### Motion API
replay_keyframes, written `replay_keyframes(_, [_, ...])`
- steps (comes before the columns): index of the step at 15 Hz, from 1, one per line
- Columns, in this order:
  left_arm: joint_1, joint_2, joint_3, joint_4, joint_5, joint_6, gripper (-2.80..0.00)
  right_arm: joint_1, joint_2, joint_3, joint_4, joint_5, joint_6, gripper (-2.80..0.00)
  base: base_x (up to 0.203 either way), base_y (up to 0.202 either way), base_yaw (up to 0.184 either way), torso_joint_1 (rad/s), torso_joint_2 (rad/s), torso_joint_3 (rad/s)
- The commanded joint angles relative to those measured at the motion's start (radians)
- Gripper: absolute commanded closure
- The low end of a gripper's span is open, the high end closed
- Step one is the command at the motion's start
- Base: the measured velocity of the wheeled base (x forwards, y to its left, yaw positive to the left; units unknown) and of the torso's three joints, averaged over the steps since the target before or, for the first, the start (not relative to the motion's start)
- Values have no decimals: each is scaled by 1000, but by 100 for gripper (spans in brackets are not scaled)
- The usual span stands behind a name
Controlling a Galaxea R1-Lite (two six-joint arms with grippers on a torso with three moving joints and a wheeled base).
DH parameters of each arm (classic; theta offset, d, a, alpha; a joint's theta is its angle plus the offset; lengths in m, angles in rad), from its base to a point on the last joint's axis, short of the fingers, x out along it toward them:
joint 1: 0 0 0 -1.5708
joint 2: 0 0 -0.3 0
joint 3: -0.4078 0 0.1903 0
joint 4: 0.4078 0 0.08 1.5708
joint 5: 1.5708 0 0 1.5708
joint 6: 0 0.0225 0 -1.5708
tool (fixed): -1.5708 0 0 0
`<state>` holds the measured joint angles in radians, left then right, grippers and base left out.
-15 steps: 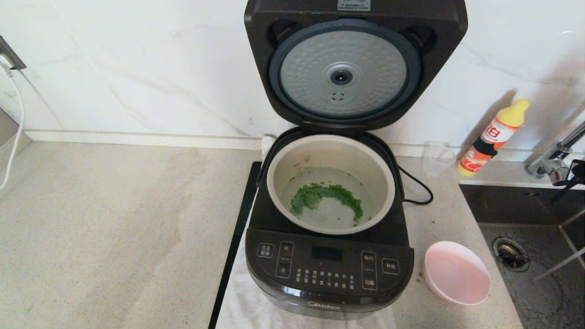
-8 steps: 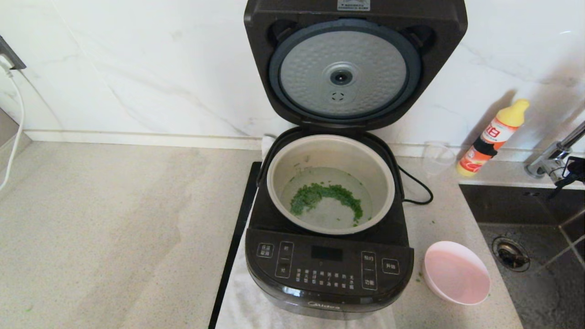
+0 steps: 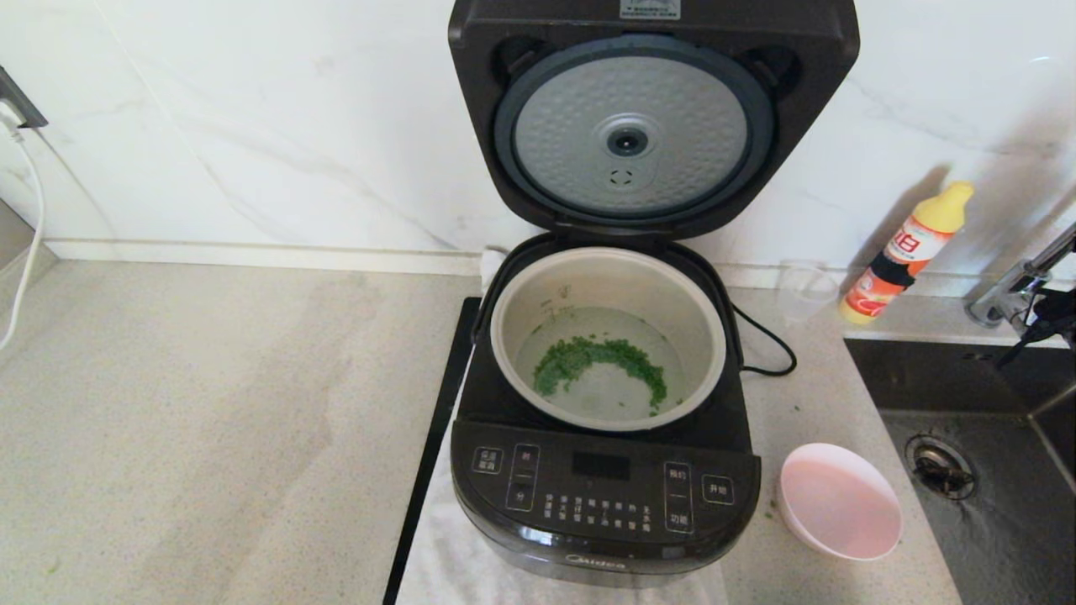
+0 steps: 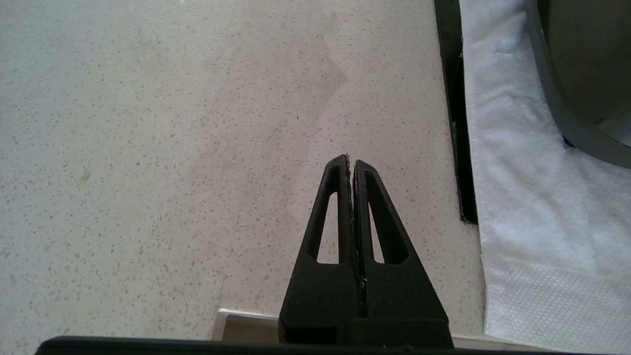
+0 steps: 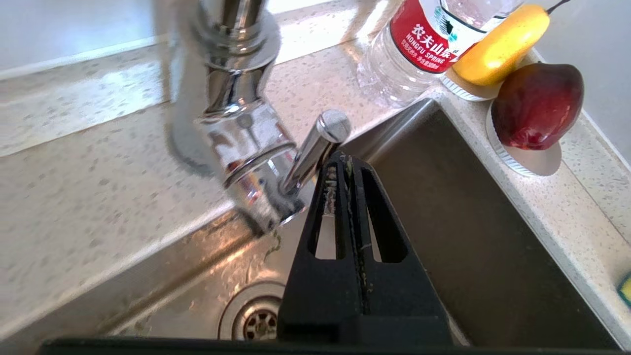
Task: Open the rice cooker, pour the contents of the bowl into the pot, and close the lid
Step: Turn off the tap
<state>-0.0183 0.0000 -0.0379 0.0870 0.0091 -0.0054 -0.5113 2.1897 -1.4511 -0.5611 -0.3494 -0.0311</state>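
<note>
While the lid [image 3: 647,118] stands upright at the back of the cooker [image 3: 605,496], the pot [image 3: 607,336] sits inside it, holding green bits in water. Right of the cooker's front lies a pink bowl [image 3: 839,501], a sink [image 3: 1009,538] beyond it. Right gripper [image 5: 349,162], fingers pressed together and holding nothing, hangs over the sink just beside the faucet [image 5: 236,118] lever. Left gripper [image 4: 351,162], also closed and empty, hovers over bare counter [image 4: 148,148] left of the cooker.
</note>
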Motion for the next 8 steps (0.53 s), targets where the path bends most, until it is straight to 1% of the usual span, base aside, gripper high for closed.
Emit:
replay_keyframes(1, [0,-3,0,0,2,-1,0,-2,-88,44,1,-2,-3,0,0,0,0,0,0,0])
replay_keyframes(2, [0,-3,1,0,1,-1,0,-4,-134,74,2,-2,-7,0,0,0,0,0,0,0])
replay_keyframes(5, [0,-3,0,0,0,-1,0,-9,-259,180,2,-3,-60,0,0,0,0,0,0,0])
replay_keyframes(8, [0,-3,0,0,0,-1,0,-23,-401,288,9,3,-90,0,0,0,0,0,0,0])
